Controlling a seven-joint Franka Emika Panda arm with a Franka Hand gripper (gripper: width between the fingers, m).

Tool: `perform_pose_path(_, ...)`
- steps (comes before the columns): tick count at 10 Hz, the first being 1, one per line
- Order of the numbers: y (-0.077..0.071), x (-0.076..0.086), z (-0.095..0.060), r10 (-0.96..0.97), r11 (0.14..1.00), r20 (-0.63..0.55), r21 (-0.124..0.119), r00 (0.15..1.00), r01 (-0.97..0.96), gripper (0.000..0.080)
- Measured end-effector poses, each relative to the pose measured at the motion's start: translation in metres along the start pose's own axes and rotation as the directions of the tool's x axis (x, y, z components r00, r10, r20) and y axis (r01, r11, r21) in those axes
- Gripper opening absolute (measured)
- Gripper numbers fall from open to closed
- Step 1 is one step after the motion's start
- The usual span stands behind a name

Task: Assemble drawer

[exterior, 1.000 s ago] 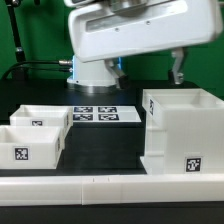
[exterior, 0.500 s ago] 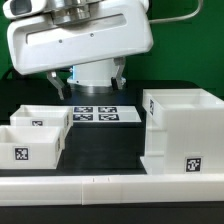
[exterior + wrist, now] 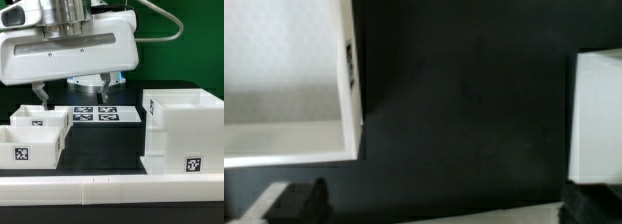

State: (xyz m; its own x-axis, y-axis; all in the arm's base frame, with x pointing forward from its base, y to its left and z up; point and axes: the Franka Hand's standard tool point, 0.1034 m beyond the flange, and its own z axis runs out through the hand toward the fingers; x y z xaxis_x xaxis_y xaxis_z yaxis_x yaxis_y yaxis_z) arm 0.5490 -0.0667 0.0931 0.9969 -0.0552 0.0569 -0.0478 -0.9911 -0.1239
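Observation:
The drawer's tall white housing (image 3: 180,130) stands at the exterior view's right, with a tag on its front. Two open-topped white trays sit at the left, one behind (image 3: 42,117) and one in front (image 3: 28,146). My gripper (image 3: 72,92) hangs open and empty above the back of the table, between the trays and the housing, touching nothing. In the wrist view a tray (image 3: 287,90) lies to one side and a white part (image 3: 598,110), probably the housing, to the other. Black table shows between my spread fingertips (image 3: 304,200).
The marker board (image 3: 95,114) lies flat on the black table behind the gap between trays and housing, just below my fingers. The long low white rail (image 3: 110,188) runs along the front edge. A green wall stands behind.
The arm has swung from above the housing toward the exterior view's left and come lower. The fingers now hang over the rear tray and marker board. The jaws stay open.

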Motion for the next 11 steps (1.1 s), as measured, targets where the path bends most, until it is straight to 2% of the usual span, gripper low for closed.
perform_pose_path(1, 0.007, 0.0, 0.008, 0.055, 0.998, -0.02, -0.017, 0.998, -0.056, 0.0649)
perform_pose_path(3, 0.022, -0.008, 0.018, 0.054, 0.998, -0.015, -0.024, 0.998, -0.054, 0.0649)
perform_pose_path(8, 0.019, -0.008, 0.02, 0.093, 0.995, -0.007, -0.021, 0.996, -0.093, 0.0649)
perform_pose_path(11, 0.024, -0.024, 0.041, 0.144, 0.989, 0.045, -0.027, 0.988, -0.143, 0.0649)
